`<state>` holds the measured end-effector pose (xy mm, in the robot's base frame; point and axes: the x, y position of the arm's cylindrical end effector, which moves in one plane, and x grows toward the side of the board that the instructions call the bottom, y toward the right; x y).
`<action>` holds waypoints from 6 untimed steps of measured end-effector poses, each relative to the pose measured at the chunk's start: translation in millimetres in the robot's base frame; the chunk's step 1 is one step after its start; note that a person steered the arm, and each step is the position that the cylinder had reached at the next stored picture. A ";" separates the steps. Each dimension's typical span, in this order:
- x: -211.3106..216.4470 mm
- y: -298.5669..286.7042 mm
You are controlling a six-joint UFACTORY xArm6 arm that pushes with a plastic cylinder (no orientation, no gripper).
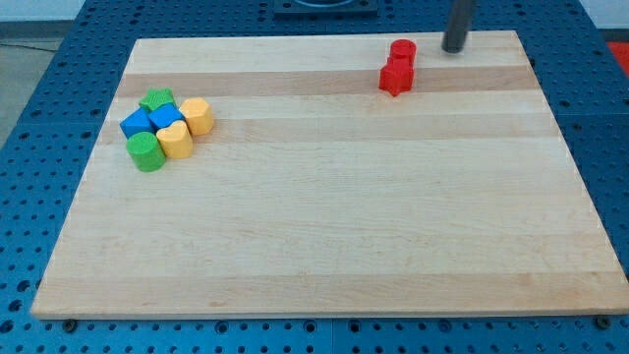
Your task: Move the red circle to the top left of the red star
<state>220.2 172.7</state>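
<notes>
The red circle (402,50), a short cylinder, stands near the view's top, right of centre. The red star (395,77) sits just below it, slightly to the left, and the two touch. My tip (454,47) is on the board to the right of the red circle, about one block's width away, touching neither red block.
A tight cluster lies at the view's left: a green star (155,99), a blue block (137,122), a blue block (165,115), a yellow hexagon (198,115), a yellow heart (176,140) and a green circle (145,151). The wooden board (324,216) rests on a blue perforated table.
</notes>
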 end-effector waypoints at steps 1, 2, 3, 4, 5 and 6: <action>20.6 -37.1; 45.8 -69.3; 63.6 -114.8; 62.4 -155.7; 47.2 -191.5; 31.3 -229.7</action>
